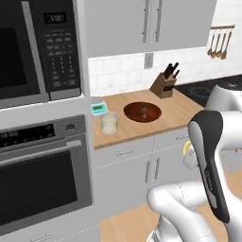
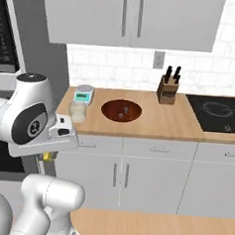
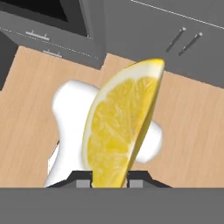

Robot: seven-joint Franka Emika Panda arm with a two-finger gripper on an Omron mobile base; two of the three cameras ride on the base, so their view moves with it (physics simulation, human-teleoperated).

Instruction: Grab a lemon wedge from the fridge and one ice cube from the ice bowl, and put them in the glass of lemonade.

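My gripper (image 3: pixel 109 181) is shut on the lemon wedge (image 3: pixel 120 127), a bright yellow slice standing up between the two finger tips. In the left base view the hand hangs low in front of the lower cabinets, with a bit of the yellow wedge (image 1: pixel 187 147) showing beside the arm. The glass of lemonade (image 1: pixel 109 123) (image 2: pixel 78 112) stands on the wooden counter near its left end. Just right of it sits the dark reddish-brown ice bowl (image 1: pixel 142 112) (image 2: pixel 121 111) with small pieces inside. The fridge is out of view.
A small white scale (image 1: pixel 98 108) (image 2: pixel 84 94) stands behind the glass. A knife block (image 1: pixel 163 82) (image 2: pixel 168 89) is at the back, and a black cooktop (image 2: pixel 217 111) lies to the right. A wall oven (image 1: pixel 42 165) and a microwave (image 1: pixel 33 47) fill the left.
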